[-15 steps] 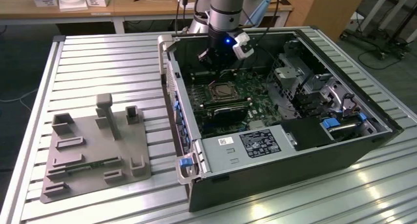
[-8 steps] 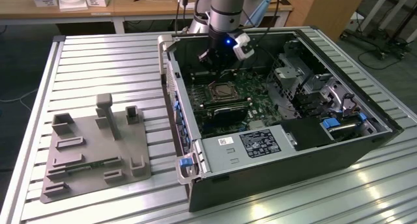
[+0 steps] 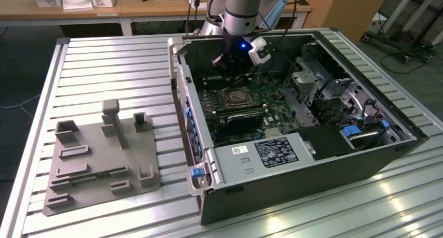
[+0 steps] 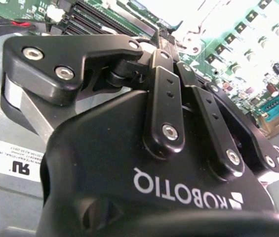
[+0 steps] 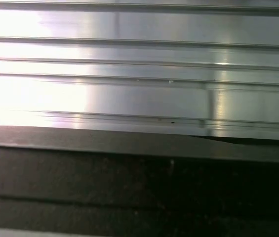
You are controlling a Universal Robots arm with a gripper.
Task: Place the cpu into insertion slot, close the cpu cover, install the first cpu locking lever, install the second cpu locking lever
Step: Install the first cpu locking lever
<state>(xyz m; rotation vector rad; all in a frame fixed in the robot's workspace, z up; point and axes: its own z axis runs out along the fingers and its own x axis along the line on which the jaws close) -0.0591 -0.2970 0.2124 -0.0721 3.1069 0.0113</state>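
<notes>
Grey plastic fixture (image 3: 104, 163) sits nearest on the ribbed aluminium table (image 3: 111, 72), at the exterior view's left, beside the open computer case (image 3: 304, 160) lying on its side. Inside, on the green motherboard (image 3: 266, 100), the cpu (image 3: 237, 96) lies flat and square in its socket, framed by the cpu cover (image 3: 225, 99) — no long axis to speak of. Farther back the gripper (image 3: 235, 61) hangs above the board, just beyond the socket — clenched shut, holding nothing — with a wooden desk (image 3: 138, 10) behind.

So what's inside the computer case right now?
A green motherboard with its square CPU socket, a labelled grey box, and the gripper reaching in. Whatever lies under the box is hidden.
</notes>
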